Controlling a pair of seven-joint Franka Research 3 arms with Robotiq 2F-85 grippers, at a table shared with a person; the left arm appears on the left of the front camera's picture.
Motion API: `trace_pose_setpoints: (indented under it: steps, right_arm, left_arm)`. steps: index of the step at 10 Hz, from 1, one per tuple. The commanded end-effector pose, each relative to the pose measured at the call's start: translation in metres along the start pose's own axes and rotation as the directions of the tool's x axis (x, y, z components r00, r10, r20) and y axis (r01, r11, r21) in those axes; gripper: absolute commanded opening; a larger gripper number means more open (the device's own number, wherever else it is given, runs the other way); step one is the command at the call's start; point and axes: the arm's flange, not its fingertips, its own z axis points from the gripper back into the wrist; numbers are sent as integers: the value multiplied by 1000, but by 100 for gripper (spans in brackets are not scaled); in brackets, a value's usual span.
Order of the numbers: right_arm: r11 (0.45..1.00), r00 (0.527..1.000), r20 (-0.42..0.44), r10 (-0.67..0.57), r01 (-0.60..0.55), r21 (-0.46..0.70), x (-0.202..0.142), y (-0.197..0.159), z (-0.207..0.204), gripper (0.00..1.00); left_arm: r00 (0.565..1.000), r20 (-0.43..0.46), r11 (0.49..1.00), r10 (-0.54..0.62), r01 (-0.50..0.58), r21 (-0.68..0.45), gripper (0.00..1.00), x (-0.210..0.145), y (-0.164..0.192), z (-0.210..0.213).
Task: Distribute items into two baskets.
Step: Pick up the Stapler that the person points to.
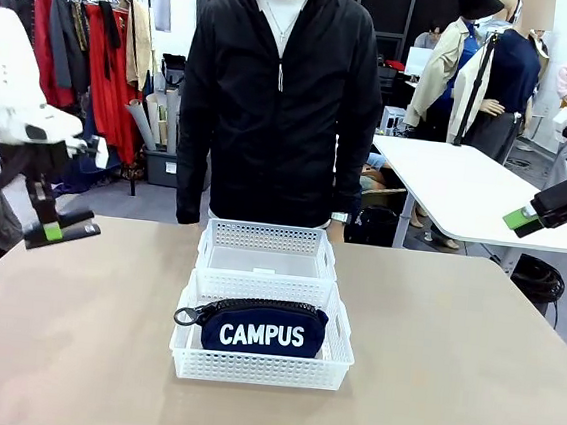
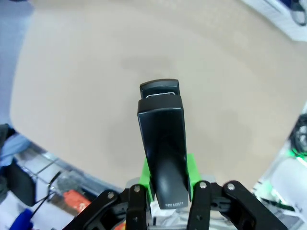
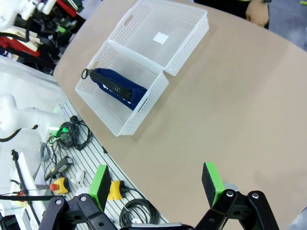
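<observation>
Near basket: white lattice basket [image 1: 261, 366] closest to my camera, the navy CAMPUS pouch [image 1: 262, 328] already lying inside it, black loop strap toward my left arm's side.

Far basket: second basket [image 1: 268, 251] butted against the first on the person's side, nothing in it that I can see but a pale patch on its floor; the person [image 1: 279, 102] stands just behind it.

Risk, drop: my left gripper [image 1: 59, 231] carries the stapler [image 2: 163, 143] high over bare table [image 1: 449, 369], well off to its own side of both baskets. I judge a slip from that height would land it on the tabletop, short of either basket.

Risk, wrong basket: the near basket lies closer along my path, so releasing early would pair the stapler with the pouch instead of splitting the two.

Risk, rim: coming in low could catch the lattice wall and shove both baskets.

Left hand: fingers partly open, pinching the stapler by its rear end; the body juts forward past the green pads [image 2: 192, 167].

Right hand: right gripper [image 3: 158, 184] spread wide, holding nothing, hanging above the table edge with both baskets well ahead of it.
</observation>
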Motion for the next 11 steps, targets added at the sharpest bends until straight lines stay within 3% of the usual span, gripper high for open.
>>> trace_pose_setpoints:
  steps: [1, 3, 11]
  right_arm:
    - [1000, 1000, 2, -8, 8, 0, 1, 2, 0, 100]
    - [1000, 1000, 2, -8, 8, 0, 1, 2, 0, 100]
    - [1000, 1000, 2, -8, 8, 0, 1, 2, 0, 100]
  left_arm:
    - [998, 0, 997, -62, 62, 45, 0, -5, -19, 29]
    - [995, 0, 993, -99, 98, 69, 0, 2, -28, 51]
    - [998, 11, 995, -70, 69, 65, 0, 4, -30, 54]
